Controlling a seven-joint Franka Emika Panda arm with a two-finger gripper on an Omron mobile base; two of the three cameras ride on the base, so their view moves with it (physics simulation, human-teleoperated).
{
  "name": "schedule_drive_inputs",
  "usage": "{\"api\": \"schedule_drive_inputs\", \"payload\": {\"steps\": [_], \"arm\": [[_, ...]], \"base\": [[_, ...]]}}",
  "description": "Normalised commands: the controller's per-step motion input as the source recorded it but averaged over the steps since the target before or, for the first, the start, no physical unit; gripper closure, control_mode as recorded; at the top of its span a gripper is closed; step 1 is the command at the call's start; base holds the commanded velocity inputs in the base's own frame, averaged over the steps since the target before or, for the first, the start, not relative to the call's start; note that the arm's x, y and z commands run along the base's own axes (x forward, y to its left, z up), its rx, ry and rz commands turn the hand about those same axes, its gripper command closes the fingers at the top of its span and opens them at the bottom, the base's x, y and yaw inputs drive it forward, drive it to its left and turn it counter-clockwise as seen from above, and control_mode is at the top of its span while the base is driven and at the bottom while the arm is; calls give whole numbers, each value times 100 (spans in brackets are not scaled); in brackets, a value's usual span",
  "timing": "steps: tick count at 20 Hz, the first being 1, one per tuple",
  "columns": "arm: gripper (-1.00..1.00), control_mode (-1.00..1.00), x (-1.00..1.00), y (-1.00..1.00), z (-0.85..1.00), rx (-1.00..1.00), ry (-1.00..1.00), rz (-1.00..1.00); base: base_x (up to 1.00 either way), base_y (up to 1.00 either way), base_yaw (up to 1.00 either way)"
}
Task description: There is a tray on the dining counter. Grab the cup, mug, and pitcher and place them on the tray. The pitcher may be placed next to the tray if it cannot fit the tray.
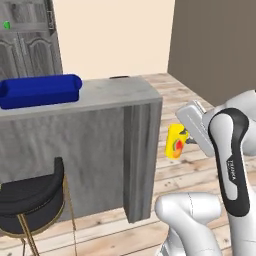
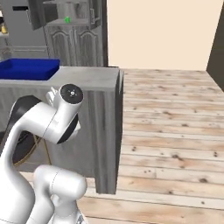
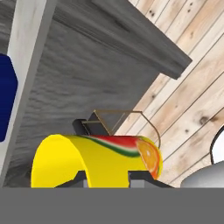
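Gripping the cup off-counter, jaws closed; tray seemingly empty.

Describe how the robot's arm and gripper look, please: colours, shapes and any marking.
The arm has glossy white rounded links with black joint covers; one black section bears small white vertical lettering. A round dark cap with a ring mark closes a joint. The gripper has a light grey boxy body and small dark fingertips.
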Motion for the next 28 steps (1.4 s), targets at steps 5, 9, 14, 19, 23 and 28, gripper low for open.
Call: {"api": "schedule_drive_inputs", "payload": {"steps": [5,9,14,19,23,28], "arm": [[100,100,0,0,0,0,0,0],[100,100,0,0,0,0,0,0],[100,100,0,0,0,0,0,0],[100,100,0,0,0,0,0,0],[100,100,0,0,0,0,0,0],[100,100,0,0,0,0,0,0]], "base": [[40,1,-6],[38,-43,3],[42,-27,0],[62,-1,0],[68,0,0],[62,0,0]]}}
